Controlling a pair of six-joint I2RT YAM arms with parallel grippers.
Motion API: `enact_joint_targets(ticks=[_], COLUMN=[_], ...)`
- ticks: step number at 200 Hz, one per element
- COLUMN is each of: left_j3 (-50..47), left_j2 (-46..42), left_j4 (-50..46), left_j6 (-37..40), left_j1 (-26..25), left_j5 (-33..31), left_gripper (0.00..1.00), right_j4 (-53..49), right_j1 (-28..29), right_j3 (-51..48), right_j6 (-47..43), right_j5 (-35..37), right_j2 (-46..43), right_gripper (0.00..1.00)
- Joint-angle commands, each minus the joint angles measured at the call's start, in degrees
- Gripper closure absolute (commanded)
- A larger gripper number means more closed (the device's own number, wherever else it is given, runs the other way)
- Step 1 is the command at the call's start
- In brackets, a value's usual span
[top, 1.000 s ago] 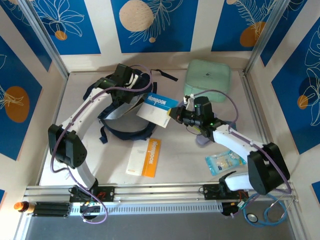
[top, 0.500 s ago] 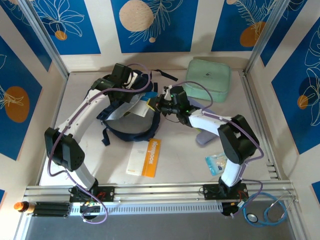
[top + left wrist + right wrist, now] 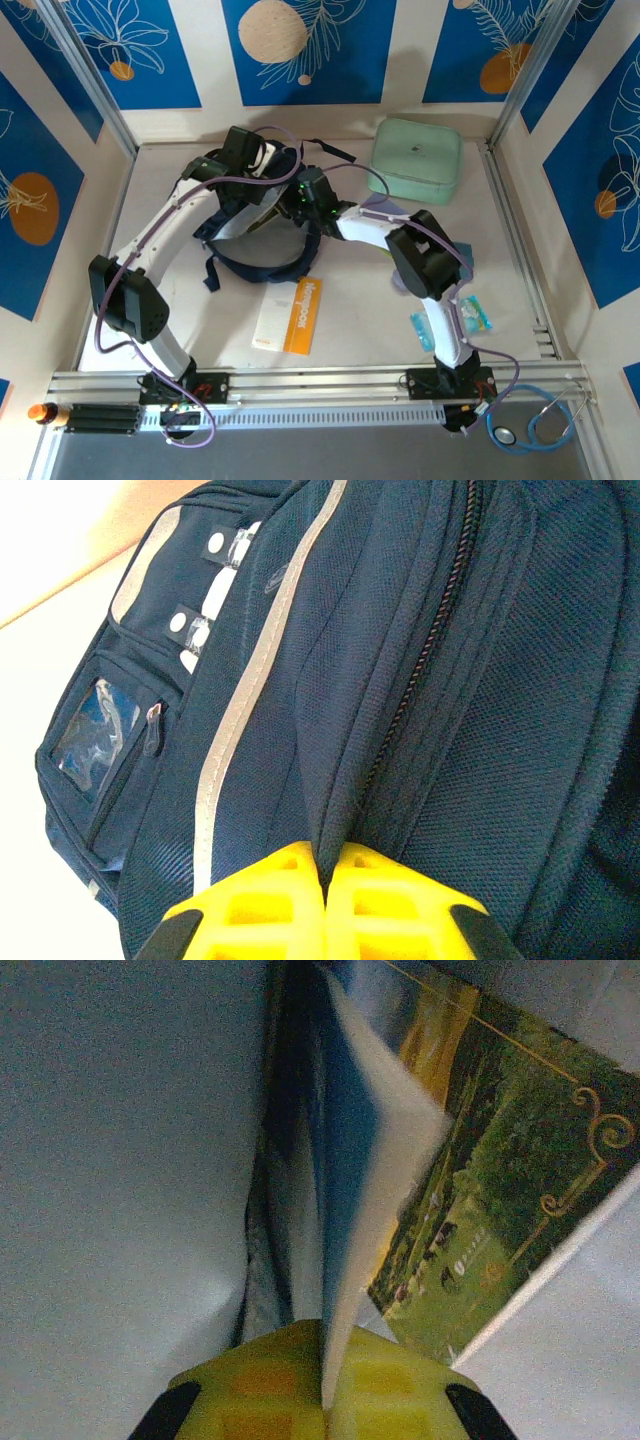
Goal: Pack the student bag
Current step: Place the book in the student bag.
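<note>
Student bag (image 3: 262, 268) lies directly under both tools, mouth turned toward the right arm.

Left gripper (image 3: 325, 885): jaws closed tight on a fold of the bag's navy fabric just beside the zip (image 3: 432, 650). It looks like it is propping the mouth open.

Right gripper (image 3: 322, 1380): jaws pinched on the edge of 1 thin blue-and-white notebook (image 3: 355, 1150), tool reaching into the bag's mouth. Pale lining (image 3: 120, 1160) is left of its fingers. A green-covered book (image 3: 470, 1200) sits just right of the notebook and looks packed already.

Step, my read: notebook insertion, close to seated.

Next move:
- Push a little deeper alongside the green book.
- Let go and back straight out along the entry line so the cover doesn't drag out with the fingers.
- The left grip should hold until the right tool is out.

Around:
- 1 orange-and-white notebook (image 3: 290, 315) is on the table behind both tools, toward the arm bases. Likely the next pick.
- Mint-green case (image 3: 417, 160) is well to the right of the right gripper, by the far wall.
- Blue packet (image 3: 476, 314) lies beside the right arm's lower link.

The right arm is reached out toward the bag, so there is open room to retract. The notebook is bowing in the grip.
</note>
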Motion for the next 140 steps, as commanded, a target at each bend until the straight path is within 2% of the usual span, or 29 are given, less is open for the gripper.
enact_joint_targets(ticks=[1,67,94,115,140], left_j3=[1.84,3.04,3.17,3.06,3.02], left_j2=[-3.37,-2.34,-2.27,-2.21,-2.38], left_j4=[6.18,6.41,5.98,5.37,5.43], left_j6=[0.32,-1.07,-1.69,-2.02,-1.98], left_j1=[-0.30,0.14,0.55,0.99,1.36], left_j5=[-0.31,0.11,0.13,-0.25,-0.95], left_gripper=[1.00,1.00,1.00,1.00,1.00], right_j4=[-0.90,-2.35,-5.05,-5.00,-11.53], right_j1=[0.40,1.46,0.79,0.16,-0.11], right_j3=[3.74,10.93,13.49,8.41,2.53], right_j6=[1.67,4.12,0.47,-1.99,-5.70], right_j5=[1.58,0.66,-4.92,-8.04,-10.11], right_j2=[3.93,10.84,10.48,5.52,-1.87], right_gripper=[1.00,0.90,0.70,0.52,0.42])
